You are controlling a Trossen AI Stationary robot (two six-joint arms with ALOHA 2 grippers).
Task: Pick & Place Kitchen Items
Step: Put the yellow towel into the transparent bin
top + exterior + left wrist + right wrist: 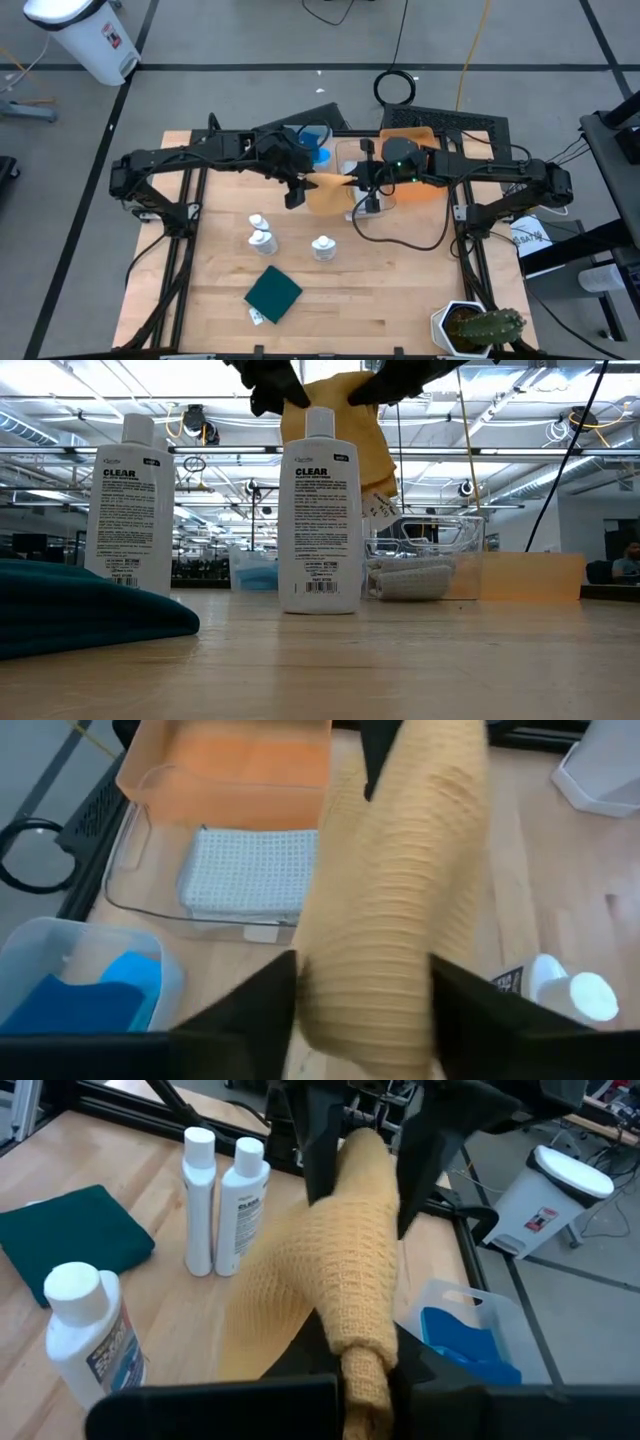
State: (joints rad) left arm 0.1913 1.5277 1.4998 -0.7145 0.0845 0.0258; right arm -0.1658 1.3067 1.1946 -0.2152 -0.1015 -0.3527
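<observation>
Stretching between both arms above the counter (400, 290), the mustard-yellow cloth (325, 190) hangs in mid-air at about twelve o'clock from the counter's centre, just in front of the clear bin (150, 890) that holds a grey folded cloth (250, 870). The right end effector (365, 1380) is clenched on one end of the mustard-yellow cloth, its fingers pinching the rolled edge. The left end effector (362, 995) straddles the other end, fingers on either side of the fabric; whether they are truly gripping or only bracketing it cannot be told.

The risk here is a mismatched pull. If the left side is loose, the cloth could slide free and swing from the right grip, sagging toward the white bottles (262, 232) standing at about eight o'clock of it and toppling one. If both hold firm and the arms part, the weave may stretch or snag. A drooping end could also catch the bin's rim. The dark green cloth (273, 293) lies well clear at seven o'clock.
</observation>
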